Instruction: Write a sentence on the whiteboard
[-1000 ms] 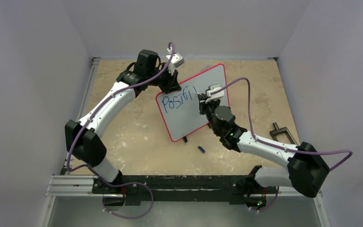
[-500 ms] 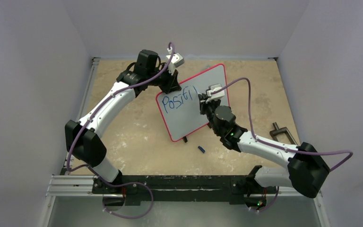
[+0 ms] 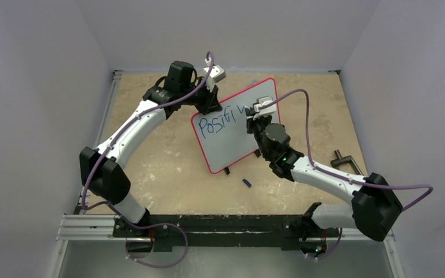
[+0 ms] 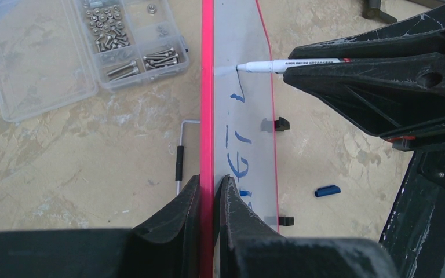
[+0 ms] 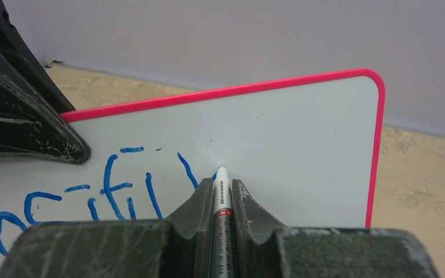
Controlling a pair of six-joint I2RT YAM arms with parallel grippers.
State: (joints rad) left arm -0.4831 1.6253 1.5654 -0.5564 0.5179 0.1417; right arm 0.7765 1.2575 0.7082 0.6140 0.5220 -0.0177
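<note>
The whiteboard (image 3: 232, 136), white with a thin red frame, stands upright on its two black clip feet. Blue letters reading roughly "Positiv" run across it (image 5: 110, 188). My left gripper (image 4: 210, 184) is shut on the board's top edge (image 4: 207, 87) and steadies it. My right gripper (image 5: 221, 186) is shut on a white marker (image 5: 221, 200). The marker's tip touches the board at the end of a fresh "v" stroke (image 5: 188, 169). The marker also shows in the left wrist view (image 4: 290, 65).
A blue marker cap (image 3: 246, 182) lies on the table in front of the board (image 4: 327, 190). A clear box of screws (image 4: 130, 43) and an Allen key (image 4: 181, 156) lie behind the board. A dark clamp (image 3: 346, 163) sits at the right.
My right gripper moved up and to the right along the board, and a new slanted stroke now follows the last letter. The left gripper and board have not moved.
</note>
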